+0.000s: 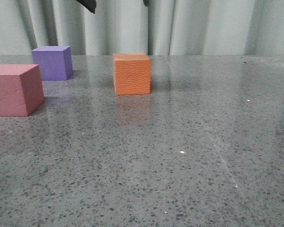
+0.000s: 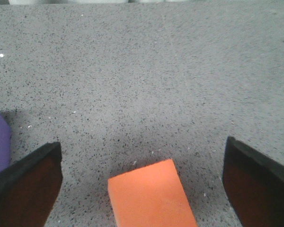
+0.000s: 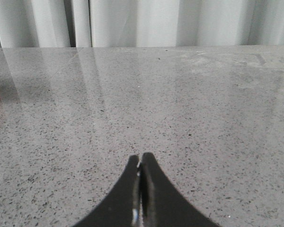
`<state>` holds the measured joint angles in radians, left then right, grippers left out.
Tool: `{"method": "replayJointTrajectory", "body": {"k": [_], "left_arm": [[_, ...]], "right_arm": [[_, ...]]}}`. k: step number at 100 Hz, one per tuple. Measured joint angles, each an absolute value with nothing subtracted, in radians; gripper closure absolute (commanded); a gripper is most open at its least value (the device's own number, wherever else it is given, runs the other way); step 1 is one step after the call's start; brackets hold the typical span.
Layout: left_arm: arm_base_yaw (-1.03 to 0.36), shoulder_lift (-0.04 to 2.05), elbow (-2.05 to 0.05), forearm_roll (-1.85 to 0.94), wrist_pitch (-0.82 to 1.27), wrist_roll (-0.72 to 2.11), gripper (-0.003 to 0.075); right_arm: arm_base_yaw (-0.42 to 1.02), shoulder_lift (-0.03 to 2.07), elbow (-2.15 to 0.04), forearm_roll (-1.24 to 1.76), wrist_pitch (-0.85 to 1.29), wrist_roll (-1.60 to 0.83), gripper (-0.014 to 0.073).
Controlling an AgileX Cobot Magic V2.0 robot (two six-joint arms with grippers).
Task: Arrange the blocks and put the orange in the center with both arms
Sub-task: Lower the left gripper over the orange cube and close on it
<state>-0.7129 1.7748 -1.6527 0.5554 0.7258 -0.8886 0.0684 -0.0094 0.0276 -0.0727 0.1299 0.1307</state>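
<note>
Left hand (image 2: 142, 189) hangs spread wide over the bright orange pebbled foam cube (image 2: 151, 196) mid-bench (image 1: 189, 156), I judge to straddle it; right hand (image 3: 140, 189) waits pressed together, holding nothing

orange cube (image 1: 131, 74): bright orange, pebbled | purple cube (image 1: 51, 62): violet | pinkish-red cube (image 1: 15, 89): dusty pink-red | worktop (image 1: 189, 156): grey, speckled | curtain (image 1: 203, 26): pale grey-white

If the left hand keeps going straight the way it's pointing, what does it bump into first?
Most likely the orange cube. The left hand is open, and the cube sits between its fingers, just ahead. How far off the cube is remains unclear.
</note>
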Motion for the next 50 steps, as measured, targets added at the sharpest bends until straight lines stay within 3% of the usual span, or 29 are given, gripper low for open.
{"method": "replayJointTrajectory", "body": {"k": [50], "left_arm": [[-0.752,1.829,-1.688,0.585,0.781,-0.951,0.0083]], "right_arm": [[0.068,-0.009,0.028,-0.073,0.130,0.131,0.0661]]}}
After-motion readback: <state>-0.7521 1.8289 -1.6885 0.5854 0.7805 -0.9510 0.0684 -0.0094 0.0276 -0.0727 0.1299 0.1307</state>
